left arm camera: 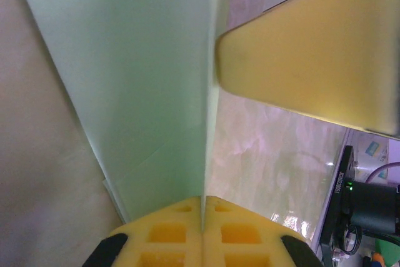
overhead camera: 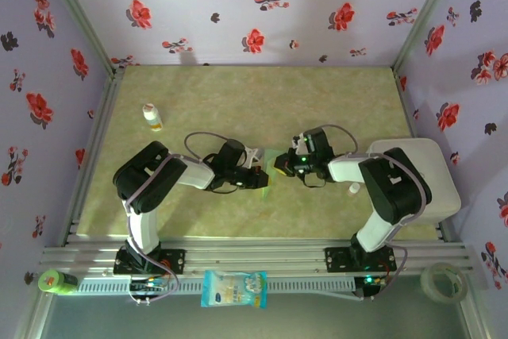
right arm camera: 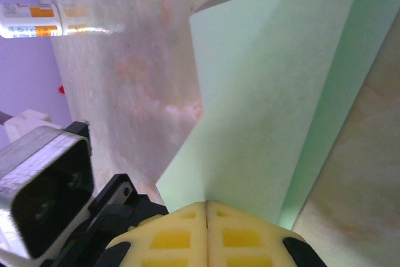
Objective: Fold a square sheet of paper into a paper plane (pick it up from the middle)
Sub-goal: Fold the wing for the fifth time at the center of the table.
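The square sheet of paper [overhead camera: 272, 166], pale mint green, is held up off the table between both arms at the middle of the table. In the left wrist view it [left arm camera: 137, 79] stands as folded layers, its edge pinched in my shut left gripper [left arm camera: 203, 201]. The right gripper's yellow finger [left arm camera: 312, 48] shows at the upper right of that view. In the right wrist view my right gripper [right arm camera: 206, 204] is shut on the lower edge of the sheet [right arm camera: 269, 104], which rises in folded layers. From above, the left gripper [overhead camera: 260, 174] and the right gripper [overhead camera: 282, 166] almost meet. A paper plane is out of view.
A small white bottle [overhead camera: 152, 117] stands at the back left and also appears in the right wrist view [right arm camera: 37, 20]. A white box [overhead camera: 429, 176] lies under the right arm. On the front rail are a white-and-blue packet [overhead camera: 233, 288], a green object [overhead camera: 55, 281] and a tape roll [overhead camera: 443, 282].
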